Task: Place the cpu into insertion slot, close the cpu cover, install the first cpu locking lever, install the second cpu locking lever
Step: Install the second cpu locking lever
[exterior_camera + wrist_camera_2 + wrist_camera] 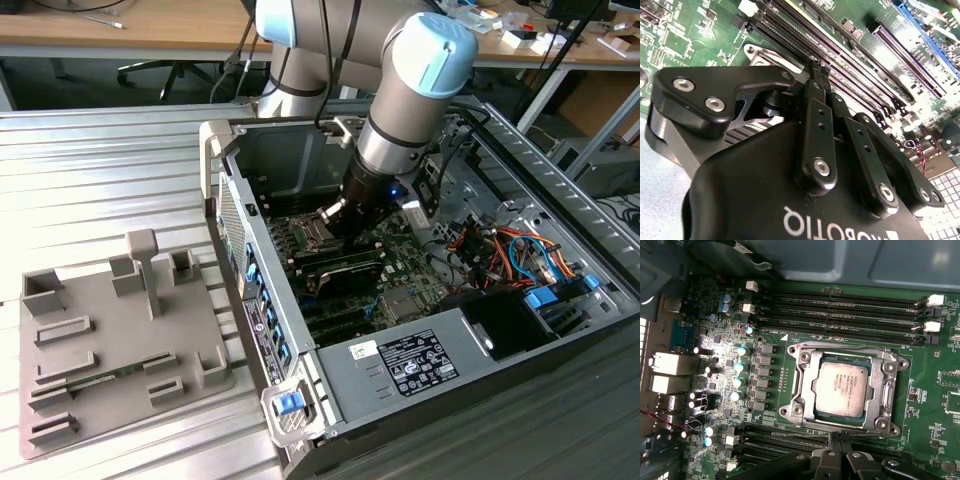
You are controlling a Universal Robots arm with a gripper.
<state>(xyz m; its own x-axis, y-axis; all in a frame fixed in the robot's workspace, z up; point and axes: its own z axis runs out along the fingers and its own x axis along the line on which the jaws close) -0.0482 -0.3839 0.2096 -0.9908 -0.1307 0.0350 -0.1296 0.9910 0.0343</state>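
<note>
cpu (842, 388) seated in slot (801, 385), frame centre | cover (888, 385) down | levers unclear | tool (818, 66) narrow, holding nothing

A robotics lab or workshop; an open computer case (400, 330) lies on a ribbed metal counter (110, 170), its motherboard (765, 390) and bundled cables (500, 250) bared; a robot arm (400, 110) reaches down into it; a grey fixture plate (110, 340) with moulded blocks and slots sits beside the case on the exterior view's left; behind run long wooden desks (130, 30) strewn with small parts and wires, an office chair (160, 72) tucked beneath, and further equipment stands at the exterior view's right edge.
</note>
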